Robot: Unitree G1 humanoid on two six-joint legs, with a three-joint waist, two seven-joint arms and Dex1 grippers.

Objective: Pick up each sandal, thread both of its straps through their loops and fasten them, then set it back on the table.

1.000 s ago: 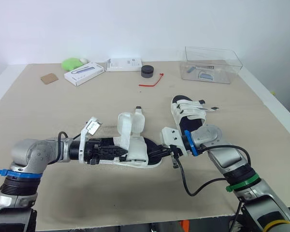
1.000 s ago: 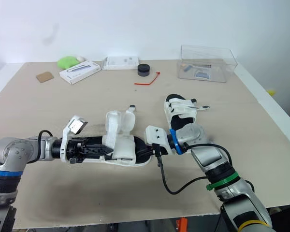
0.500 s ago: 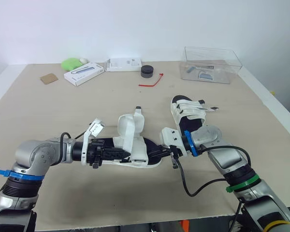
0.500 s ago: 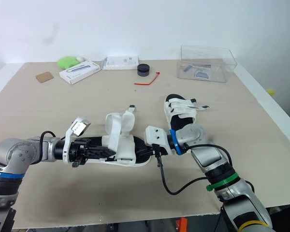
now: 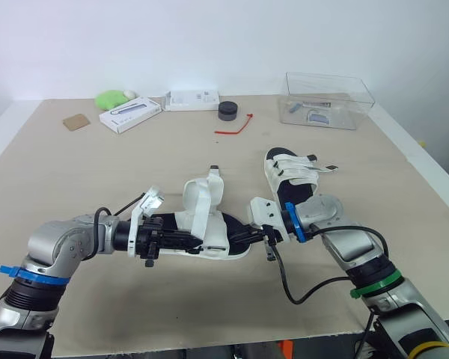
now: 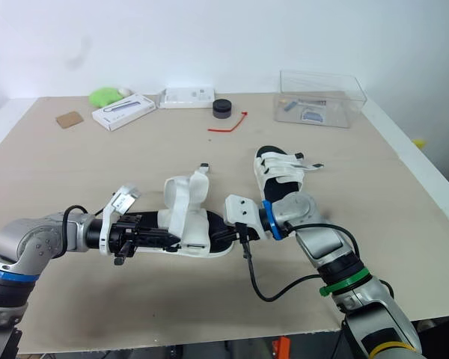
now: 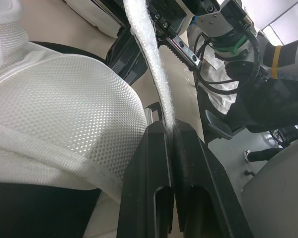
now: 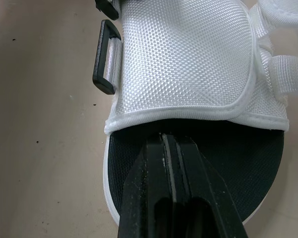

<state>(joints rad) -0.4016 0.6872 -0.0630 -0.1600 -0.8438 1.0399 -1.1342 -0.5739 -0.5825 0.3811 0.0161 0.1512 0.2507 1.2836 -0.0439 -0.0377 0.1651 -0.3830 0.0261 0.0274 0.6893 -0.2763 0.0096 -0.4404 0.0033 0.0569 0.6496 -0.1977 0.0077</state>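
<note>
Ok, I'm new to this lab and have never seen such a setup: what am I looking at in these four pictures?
A two-armed humanoid robot. Two pictures come from its head, looking down at a table; the other two from cameras on its wrists. The left gripper pinches a white strap of the near sandal; the right gripper, shut, lies over its black footbed. A second sandal lies just beyond, with boxes and a clear container at the far edge.

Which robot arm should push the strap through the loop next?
Left, most likely. The left gripper pinches the white strap between its fingers, ready to feed it. The right gripper is shut on one end of the sandal, steadying it.
</note>
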